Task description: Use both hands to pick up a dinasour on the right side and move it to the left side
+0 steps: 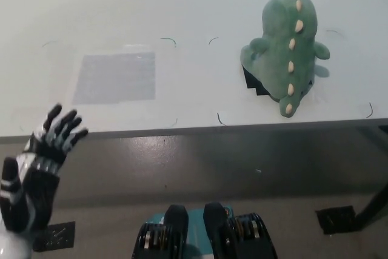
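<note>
From my remote station, I see the robot's left hand (37, 162) raised at the lower left, just at the near edge of the white counter (182, 4), its fingers (60, 127) spread apart and grasping nothing. The plush dinosaur (284, 50) sits well apart from those fingers, far across on the right side of the counter, close to the near edge, untouched by either hand. The right hand does not show in my view. The dinosaur is a soft green toy seen from behind and above: a rounded head at the top, two stubby arms sticking out to either side, and a short tail pointing toward the counter's near edge. A single row of cream-coloured spikes (292, 43) runs down its back from head to tail tip. A dark shape (251, 83) shows at its lower left side where it meets the counter; I cannot tell what that is. On the left part of the counter lies a pale grey rectangle (115, 77), between thin dark corner marks (168, 40) drawn on the surface.
</note>
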Robot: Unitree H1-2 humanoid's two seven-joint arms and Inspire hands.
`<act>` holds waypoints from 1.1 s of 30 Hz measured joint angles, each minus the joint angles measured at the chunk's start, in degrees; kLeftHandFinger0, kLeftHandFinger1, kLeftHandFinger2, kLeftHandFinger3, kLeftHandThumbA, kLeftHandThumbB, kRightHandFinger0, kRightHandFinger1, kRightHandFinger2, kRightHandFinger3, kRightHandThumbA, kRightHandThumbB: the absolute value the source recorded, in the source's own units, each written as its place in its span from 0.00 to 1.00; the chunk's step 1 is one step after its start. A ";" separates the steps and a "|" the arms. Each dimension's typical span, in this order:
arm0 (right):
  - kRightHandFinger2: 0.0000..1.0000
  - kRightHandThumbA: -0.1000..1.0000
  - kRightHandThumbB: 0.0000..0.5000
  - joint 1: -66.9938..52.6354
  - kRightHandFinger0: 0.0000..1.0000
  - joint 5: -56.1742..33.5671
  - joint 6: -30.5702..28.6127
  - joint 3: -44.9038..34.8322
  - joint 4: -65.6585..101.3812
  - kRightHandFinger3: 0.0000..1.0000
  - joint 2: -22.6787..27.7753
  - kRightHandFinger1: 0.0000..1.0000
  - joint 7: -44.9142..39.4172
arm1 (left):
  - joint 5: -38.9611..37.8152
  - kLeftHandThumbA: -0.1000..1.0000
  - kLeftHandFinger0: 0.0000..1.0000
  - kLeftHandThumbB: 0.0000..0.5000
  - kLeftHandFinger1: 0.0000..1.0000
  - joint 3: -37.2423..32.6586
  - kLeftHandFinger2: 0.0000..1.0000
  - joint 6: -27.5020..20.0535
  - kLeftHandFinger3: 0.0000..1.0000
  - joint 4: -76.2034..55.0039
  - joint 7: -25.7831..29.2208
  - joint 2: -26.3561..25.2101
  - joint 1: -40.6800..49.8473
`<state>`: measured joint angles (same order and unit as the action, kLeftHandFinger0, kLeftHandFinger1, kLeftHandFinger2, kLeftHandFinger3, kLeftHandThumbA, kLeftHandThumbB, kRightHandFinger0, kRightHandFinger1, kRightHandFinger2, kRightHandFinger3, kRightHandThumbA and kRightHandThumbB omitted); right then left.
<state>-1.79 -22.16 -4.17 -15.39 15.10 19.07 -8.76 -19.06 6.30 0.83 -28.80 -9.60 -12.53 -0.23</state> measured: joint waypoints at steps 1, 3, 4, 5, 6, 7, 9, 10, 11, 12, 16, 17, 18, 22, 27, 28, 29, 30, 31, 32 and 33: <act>1.00 1.00 0.75 0.56 1.00 -0.15 0.64 -0.25 0.55 1.00 0.28 1.00 0.14 | 0.00 1.00 1.00 0.93 1.00 -0.04 1.00 0.86 1.00 -0.18 0.24 0.05 -1.38; 1.00 1.00 0.77 1.87 1.00 -0.60 1.70 -0.81 1.45 1.00 0.83 1.00 0.31 | 0.01 1.00 1.00 0.95 1.00 -0.24 1.00 2.27 1.00 -0.33 0.63 0.26 -3.98; 1.00 1.00 0.80 2.52 1.00 -0.82 2.17 -1.01 1.61 1.00 1.08 1.00 0.35 | 0.07 1.00 1.00 0.98 1.00 -0.38 1.00 2.88 1.00 -0.33 0.75 0.46 -5.29; 1.00 1.00 0.80 3.41 1.00 -1.08 2.82 -1.26 1.76 1.00 1.42 1.00 0.43 | 0.19 1.00 1.00 0.98 1.00 -0.65 1.00 3.51 1.00 -0.29 0.89 0.62 -6.56; 1.00 1.00 0.80 3.88 1.00 -1.17 3.10 -1.36 1.80 1.00 1.57 1.00 0.47 | 0.27 1.00 1.00 0.98 1.00 -0.79 1.00 3.83 1.00 -0.28 0.94 0.71 -7.35; 1.00 1.00 0.86 4.80 1.00 -1.31 3.62 -1.54 1.91 1.00 1.80 1.00 0.55 | 0.41 1.00 1.00 1.00 1.00 -1.13 1.00 4.48 1.00 -0.28 1.11 0.84 -9.04; 1.00 1.00 0.87 6.37 1.00 -1.47 4.79 -1.69 2.43 1.00 2.08 1.00 0.73 | 0.63 1.00 1.00 1.00 1.00 -1.61 1.00 5.57 1.00 0.10 1.36 1.10 -11.97; 1.00 1.00 0.85 7.23 1.00 -1.61 5.31 -1.69 2.73 1.00 2.15 1.00 0.80 | 0.69 1.00 1.00 1.00 1.00 -1.83 1.00 6.03 1.00 0.47 1.44 1.22 -13.30; 1.00 1.00 0.88 8.06 1.00 -1.69 5.84 -1.67 2.97 1.00 2.18 1.00 0.84 | 0.79 1.00 1.00 1.00 1.00 -2.06 1.00 6.54 1.00 0.89 1.51 1.38 -14.66; 1.00 1.00 0.89 9.00 1.00 -1.74 6.33 -1.65 3.10 1.00 2.19 1.00 0.87 | 0.93 1.00 1.00 1.00 1.00 -2.31 1.00 7.17 1.00 1.29 1.57 1.56 -16.38; 1.00 1.00 0.88 11.71 1.00 -1.92 8.16 -1.63 3.61 1.00 2.27 1.00 0.95 | 1.81 1.00 1.00 1.00 1.00 -2.88 1.00 8.66 1.00 2.85 1.65 1.93 -21.02; 1.00 1.00 0.86 12.63 1.00 -1.89 8.76 -1.60 3.57 1.00 2.43 1.00 0.96 | 2.42 1.00 1.00 1.00 1.00 -3.14 1.00 9.18 1.00 3.67 1.82 2.04 -22.56; 1.00 1.00 0.87 13.56 1.00 -1.86 9.23 -1.56 3.53 1.00 2.66 1.00 0.96 | 2.89 1.00 1.00 0.98 1.00 -3.41 1.00 9.52 1.00 4.60 1.96 2.15 -24.01; 1.00 1.00 0.79 16.65 1.00 -1.06 10.13 -1.37 2.73 1.00 3.69 1.00 0.95 | 4.68 1.00 1.00 0.95 1.00 -4.55 1.00 10.05 1.00 7.94 2.40 2.77 -28.71; 1.00 1.00 0.73 20.48 1.00 0.57 10.69 -0.27 -0.87 1.00 4.20 1.00 0.94 | 6.59 1.00 1.00 0.85 1.00 -6.49 1.00 10.25 1.00 14.48 2.37 3.01 -33.25; 1.00 1.00 0.68 21.52 1.00 1.00 10.86 0.10 -1.91 1.00 4.21 1.00 0.95 | 7.13 1.00 1.00 0.86 1.00 -6.80 1.00 10.21 1.00 16.00 2.38 3.06 -34.17; 1.00 1.00 0.62 22.15 1.00 1.22 10.97 0.31 -2.56 1.00 4.21 1.00 0.96 | 7.42 1.00 1.00 0.85 1.00 -7.00 1.00 10.20 1.00 17.08 2.38 3.11 -34.81; 1.00 1.00 0.60 23.25 1.00 1.66 11.08 0.66 -3.51 1.00 4.19 1.00 0.96 | 7.89 1.00 1.00 0.86 1.00 -7.30 1.00 10.18 1.00 18.82 2.38 3.34 -35.95; 1.00 1.00 0.51 23.96 1.00 1.96 11.10 0.94 -4.21 1.00 4.18 1.00 0.96 | 8.19 1.00 1.00 0.87 1.00 -7.50 1.00 10.06 1.00 19.95 2.37 3.62 -36.67; 1.00 1.00 0.36 25.05 1.00 2.47 11.12 1.32 -5.73 1.00 4.14 1.00 0.96 | 8.61 1.00 1.00 0.89 1.00 -7.81 1.00 9.69 1.00 21.99 2.36 4.02 -37.76; 1.00 1.00 0.30 25.73 1.00 2.63 11.12 1.50 -6.55 1.00 4.09 1.00 0.95 | 8.87 1.00 1.00 0.90 1.00 -8.08 1.00 9.53 1.00 23.40 2.34 4.26 -38.47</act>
<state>23.95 -19.53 6.95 -13.89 8.55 23.16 -7.81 -10.19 -1.78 10.36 -5.40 -7.26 -8.27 -38.69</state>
